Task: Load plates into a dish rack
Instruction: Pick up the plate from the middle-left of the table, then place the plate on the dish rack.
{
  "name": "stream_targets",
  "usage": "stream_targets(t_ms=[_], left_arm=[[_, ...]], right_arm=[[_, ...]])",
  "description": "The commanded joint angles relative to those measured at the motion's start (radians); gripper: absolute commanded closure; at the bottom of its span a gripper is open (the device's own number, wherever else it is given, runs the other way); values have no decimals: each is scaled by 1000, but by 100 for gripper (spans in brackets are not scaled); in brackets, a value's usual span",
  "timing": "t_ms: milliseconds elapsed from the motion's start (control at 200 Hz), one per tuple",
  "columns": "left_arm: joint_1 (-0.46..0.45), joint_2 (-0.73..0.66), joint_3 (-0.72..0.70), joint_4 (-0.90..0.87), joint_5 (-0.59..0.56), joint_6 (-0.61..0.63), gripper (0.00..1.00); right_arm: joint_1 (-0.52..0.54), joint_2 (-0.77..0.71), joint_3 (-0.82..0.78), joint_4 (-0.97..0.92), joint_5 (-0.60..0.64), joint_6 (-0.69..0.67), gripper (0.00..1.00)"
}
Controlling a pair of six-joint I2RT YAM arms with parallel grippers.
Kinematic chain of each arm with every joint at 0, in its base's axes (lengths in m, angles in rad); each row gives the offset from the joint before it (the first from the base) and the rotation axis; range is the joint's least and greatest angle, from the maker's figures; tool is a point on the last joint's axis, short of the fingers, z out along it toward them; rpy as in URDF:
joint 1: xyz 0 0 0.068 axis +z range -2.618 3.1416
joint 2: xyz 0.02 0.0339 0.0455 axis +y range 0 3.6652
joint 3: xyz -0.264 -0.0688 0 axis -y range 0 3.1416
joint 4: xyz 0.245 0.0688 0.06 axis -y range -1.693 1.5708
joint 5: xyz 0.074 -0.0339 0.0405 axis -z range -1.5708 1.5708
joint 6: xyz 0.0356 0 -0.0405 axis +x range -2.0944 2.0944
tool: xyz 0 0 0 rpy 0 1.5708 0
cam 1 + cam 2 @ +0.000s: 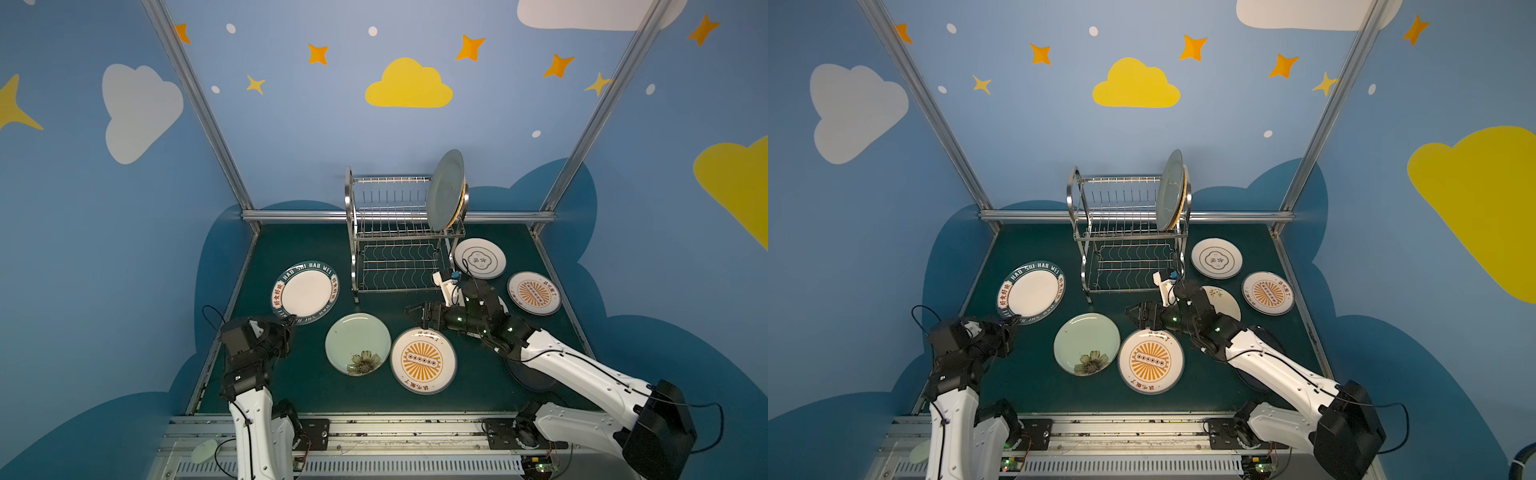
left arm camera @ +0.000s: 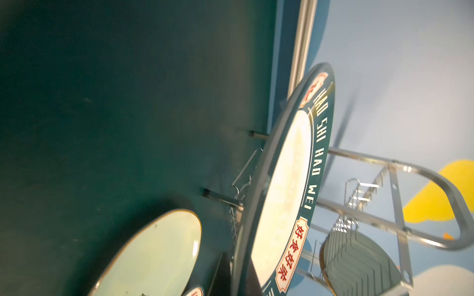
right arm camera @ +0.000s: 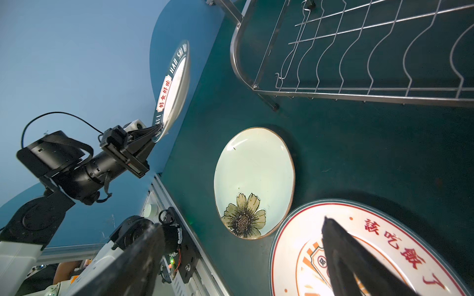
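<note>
My left gripper (image 1: 291, 320) (image 1: 1013, 320) (image 3: 156, 128) is shut on the near rim of the green-lettered plate (image 1: 305, 293) (image 1: 1031, 293) (image 2: 289, 179) (image 3: 177, 82), which it holds tilted above the table's left side. The dish rack (image 1: 395, 232) (image 1: 1125, 232) (image 3: 359, 64) stands at the back. A pale green plate (image 1: 446, 189) (image 2: 359, 258) stands upright in its top tier, with an orange rim behind it. My right gripper (image 1: 415, 311) (image 1: 1133, 311) (image 3: 242, 223) hangs open and empty over the far rim of an orange-sunburst plate (image 1: 423, 360) (image 3: 384, 243).
A flower-printed plate (image 1: 358, 344) (image 3: 254, 179) lies flat left of the sunburst plate. Right of the rack lie a cream plate (image 1: 480, 257) and a second sunburst plate (image 1: 534, 293). A sprigged plate (image 1: 1223, 301) and a dark plate (image 1: 536, 374) lie partly under my right arm.
</note>
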Motion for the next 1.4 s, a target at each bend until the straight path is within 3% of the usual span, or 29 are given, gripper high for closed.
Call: stream_targets(t_ms=[0,140,436,841,1061,1392], left_arm=[[-19,-39,50,-2,177,70,96],[-113,-52,68,-32,216,127,96],[-436,-28,46,96,66,105,96],[-639,111,90,208,-22,148,96],[-683,133,94,246,-36,145,96],[-700,153,98,247,-49,153,96]], right_arm=[[-9,15,32,17,0,40,6],[-12,27,36,30,-29,83,7],[-8,17,36,62,-119,172,10],[-4,-61,26,36,-39,224,20],[-6,-2,62,-47,1,247,35],[6,19,59,-13,-39,263,70]])
